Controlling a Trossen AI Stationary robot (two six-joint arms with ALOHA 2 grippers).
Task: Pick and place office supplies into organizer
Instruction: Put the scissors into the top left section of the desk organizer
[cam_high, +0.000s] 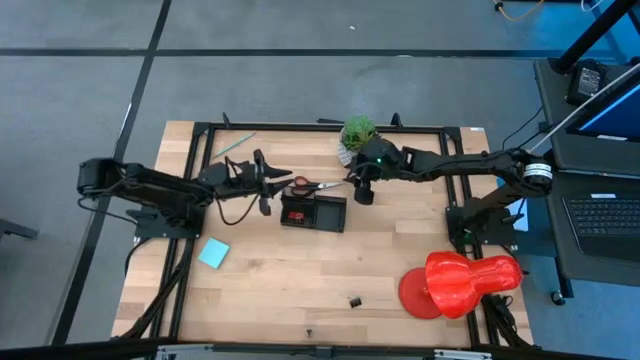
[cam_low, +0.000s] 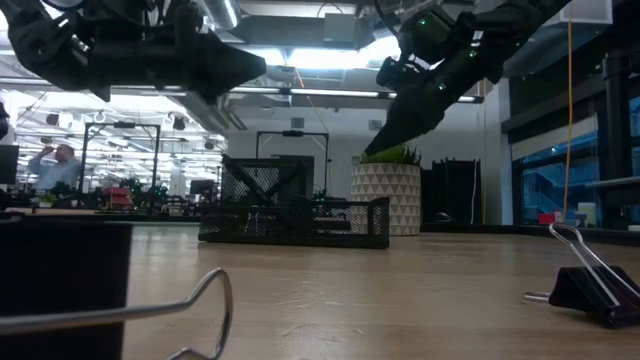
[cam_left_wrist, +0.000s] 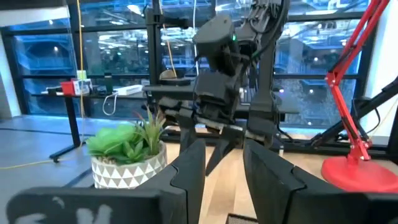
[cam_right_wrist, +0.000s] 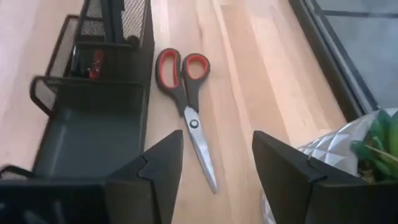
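Right tool (cam_right_wrist: 214, 168) hangs above the counter (cam_right_wrist: 261, 68) with jaws apart and empty; the red-handled scissors (cam_right_wrist: 186, 93) lie just ahead of it, below its fingers, beside the black organizer (cam_right_wrist: 93, 118). Left tool (cam_left_wrist: 224, 180) is also released, holding nothing, facing the potted plant (cam_left_wrist: 127, 149). Glass walls stand behind.

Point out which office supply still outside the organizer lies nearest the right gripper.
The scissors, red-handled, lying closed on the table beside the organizer, just below the right gripper. The blue notepad and black clip lie much farther off.
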